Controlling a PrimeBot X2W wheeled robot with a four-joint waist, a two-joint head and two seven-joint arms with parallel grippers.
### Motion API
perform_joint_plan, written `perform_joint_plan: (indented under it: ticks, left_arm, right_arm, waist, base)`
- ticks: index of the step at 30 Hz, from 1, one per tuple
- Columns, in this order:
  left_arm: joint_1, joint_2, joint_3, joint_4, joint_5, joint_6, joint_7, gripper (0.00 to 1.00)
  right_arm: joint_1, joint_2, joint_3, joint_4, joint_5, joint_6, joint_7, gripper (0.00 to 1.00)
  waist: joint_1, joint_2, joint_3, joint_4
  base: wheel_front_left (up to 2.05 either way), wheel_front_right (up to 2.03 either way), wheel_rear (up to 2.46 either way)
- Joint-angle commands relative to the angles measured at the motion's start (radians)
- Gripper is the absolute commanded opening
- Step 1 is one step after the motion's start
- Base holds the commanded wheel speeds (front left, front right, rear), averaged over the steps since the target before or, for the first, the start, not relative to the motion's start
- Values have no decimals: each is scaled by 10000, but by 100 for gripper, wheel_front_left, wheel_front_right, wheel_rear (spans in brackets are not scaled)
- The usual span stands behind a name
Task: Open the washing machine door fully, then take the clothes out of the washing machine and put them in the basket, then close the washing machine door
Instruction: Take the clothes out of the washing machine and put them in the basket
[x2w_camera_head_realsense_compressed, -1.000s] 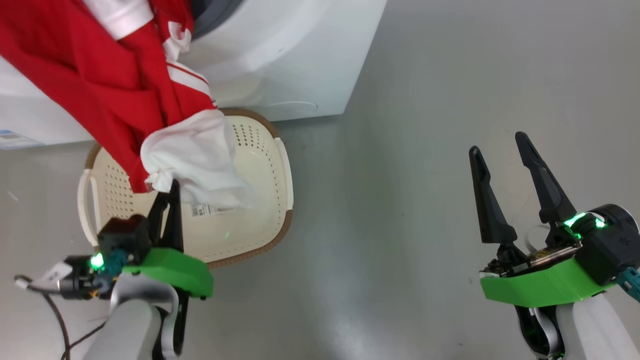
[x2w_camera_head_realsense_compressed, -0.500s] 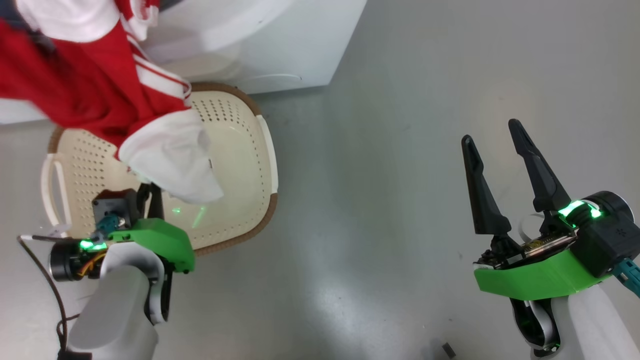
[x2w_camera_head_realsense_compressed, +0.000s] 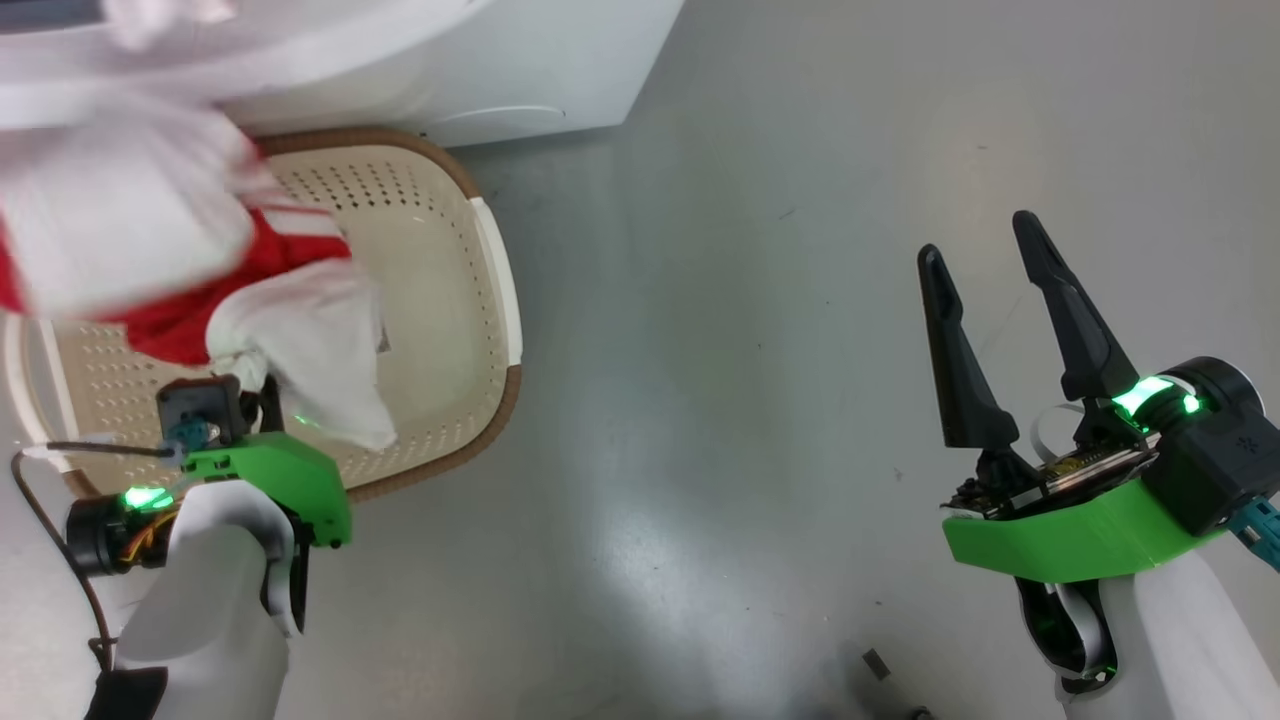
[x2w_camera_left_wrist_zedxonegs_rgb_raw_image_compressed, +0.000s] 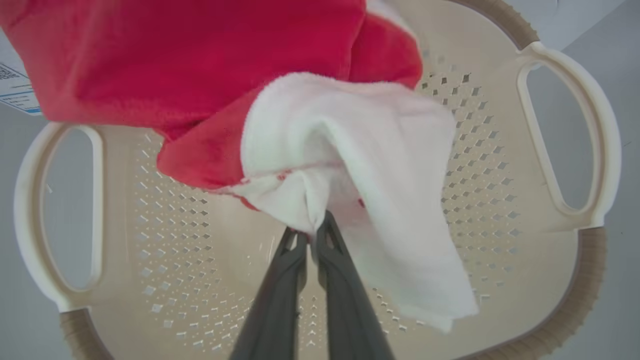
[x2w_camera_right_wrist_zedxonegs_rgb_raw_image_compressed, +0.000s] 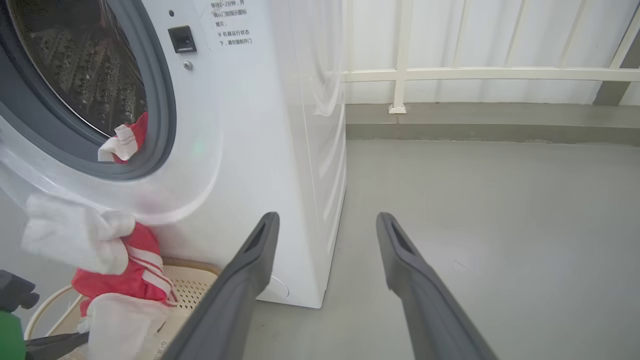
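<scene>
Since a second ago the head camera has swung, putting washer and basket further left in its view. The clothes (x2w_camera_left_wrist_zedxonegs_rgb_raw_image_compressed: 200, 75), then stretched up toward the washer's mouth, now bunch low over the basket (x2w_camera_head_realsense_compressed: 497, 300). They are soft bright red cloth with white panels and thin white stripes. A white end hangs down inside the basket's walls; whether it touches the bottom I cannot tell. The left fingers (x2w_camera_left_wrist_zedxonegs_rgb_raw_image_compressed: 345, 280) are pinched almost together on a gathered white fold of that end, above the basket's perforated bottom. The right fingers (x2w_camera_head_realsense_compressed: 1070, 320) stand wide apart, holding nothing, over the floor (x2w_camera_head_realsense_compressed: 750, 420) well to the right of the basket. A second red-and-white piece (x2w_camera_right_wrist_zedxonegs_rgb_raw_image_compressed: 122, 142) lies on the grey ring at the mouth of the washer (x2w_camera_right_wrist_zedxonegs_rgb_raw_image_compressed: 280, 125). In the head view the upper clothes are smeared by blur, cut off at the left edge, and cover much of the basket's left half; the left fingers there are mostly hidden. A sticker (x2w_camera_right_wrist_zedxonegs_rgb_raw_image_compressed: 227, 22) on the washer's front carries lines of Chinese print too small to read. A blue-edged label (x2w_camera_left_wrist_zedxonegs_rgb_raw_image_compressed: 15, 92) with a code pattern is cut off by the frame and overlapped by red cloth.
</scene>
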Motion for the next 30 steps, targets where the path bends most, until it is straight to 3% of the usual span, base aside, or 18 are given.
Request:
perform_joint_plan:
  ticks: [1, 5, 7, 8, 10, 13, 15, 17, 19, 20, 22, 30]
  left_arm:
    - [-96, 271, 242, 57, -40, -33, -120, 0]
    - [-224, 302, 332, 112, -23, 66, -121, 0]
    - [-255, 319, 390, 103, 3, 142, -122, 34]
    - [-255, 319, 406, 135, 15, 156, -122, 37]
    - [-267, 318, 442, 162, 33, 163, -122, 41]
    - [-254, 348, 485, 208, 71, 158, -123, 39]
    - [-252, 362, 495, 226, 107, 134, -123, 31]
    - [-258, 362, 515, 211, 139, 129, -123, 31]
    - [-260, 351, 539, 193, 165, 137, -123, 38]
    - [-261, 350, 551, 180, 182, 145, -123, 44]
    - [-254, 359, 584, 164, 205, 155, -123, 98]
    - [-230, 292, 662, 65, 264, 42, -123, 100]
  right_arm:
    - [-75, -22, 272, -208, 138, 62, -63, 100]
    - [-123, -22, 276, -208, 148, 62, -63, 100]
    - [-146, -22, 279, -202, 153, 62, -63, 100]
    - [-157, -22, 283, -198, 153, 62, -63, 100]
    - [-169, -22, 286, -188, 152, 62, -63, 100]
    - [-183, -22, 302, -179, 164, 62, -63, 100]
    - [-186, -22, 305, -181, 170, 62, -63, 100]
    - [-181, -22, 296, -178, 176, 62, -63, 100]
    - [-181, -22, 293, -169, 196, 62, -63, 100]
    - [-185, -22, 301, -163, 206, 62, -63, 100]
    - [-204, -22, 326, -146, 222, 62, -63, 100]
    - [-177, -22, 359, -20, 270, 62, -63, 100]
  waist:
    - [0, -1, 99, -64]
    - [0, -1, 187, -97]
    - [0, -1, 225, -116]
    - [0, -1, 239, -125]
    - [0, -1, 260, -139]
    - [0, -1, 293, -169]
    - [0, -1, 314, -178]
    - [0, -1, 331, -170]
    - [0, -1, 342, -159]
    - [0, -1, 344, -157]
    - [0, -1, 340, -158]
    - [0, -1, 107, -146]
  base:
    - [0, 0, 0]
    - [0, 0, 0]
    - [0, 0, 0]
    - [0, 0, 0]
    - [0, 0, 0]
    - [0, 0, 0]
    - [0, 0, 0]
    - [0, 0, 0]
    - [0, 0, 0]
    - [0, 0, 0]
    - [0, 0, 0]
    - [0, 0, 0]
